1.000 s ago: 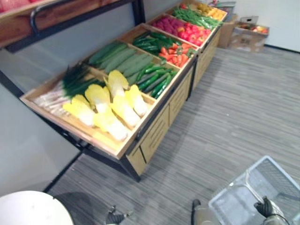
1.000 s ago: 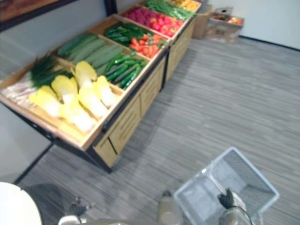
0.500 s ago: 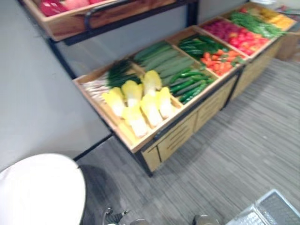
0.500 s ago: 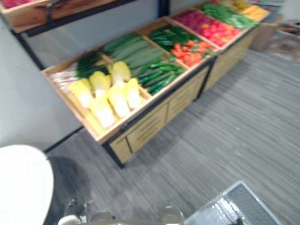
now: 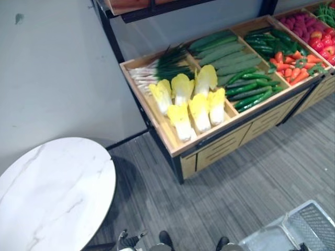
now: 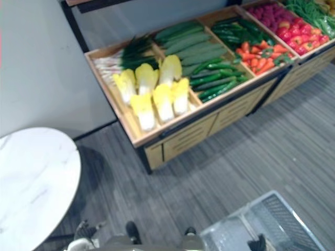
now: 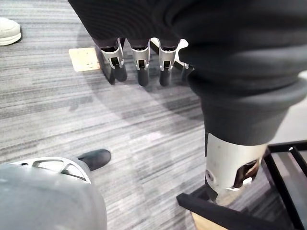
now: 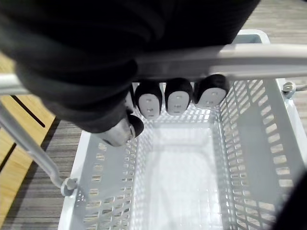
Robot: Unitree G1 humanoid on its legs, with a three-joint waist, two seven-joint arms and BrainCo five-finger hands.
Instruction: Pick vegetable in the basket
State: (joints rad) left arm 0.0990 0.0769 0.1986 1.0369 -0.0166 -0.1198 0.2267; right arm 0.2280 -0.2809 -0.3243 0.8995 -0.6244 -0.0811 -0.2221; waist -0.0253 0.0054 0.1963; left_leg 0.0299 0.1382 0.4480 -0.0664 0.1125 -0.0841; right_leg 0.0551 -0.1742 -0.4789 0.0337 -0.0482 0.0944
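Observation:
A white slatted basket [image 6: 246,230] hangs low at my right side over the grey floor and holds nothing. My right hand [image 8: 177,98] is shut on its silver handle [image 8: 259,55], fingers curled round the bar. A wooden produce stand [image 5: 209,144] fills the upper right. It holds yellow-white cabbages [image 5: 191,104], leeks [image 5: 154,70], long cucumbers [image 5: 220,49], small green cucumbers [image 5: 251,89] and carrots [image 5: 293,65]. My left hand [image 7: 139,62] hangs open above the carpet, fingers relaxed and holding nothing, well away from the stand.
A round white marble table [image 5: 52,193] stands at the lower left against the grey wall [image 5: 52,68]. More bins with red produce [image 6: 293,31] run on to the right. A white shoe [image 7: 9,31] and a tan floor patch [image 7: 84,58] lie near my left hand.
The camera has swung left: the stand has slid toward the upper right and the marble table has come further into view. The basket stays in my right hand.

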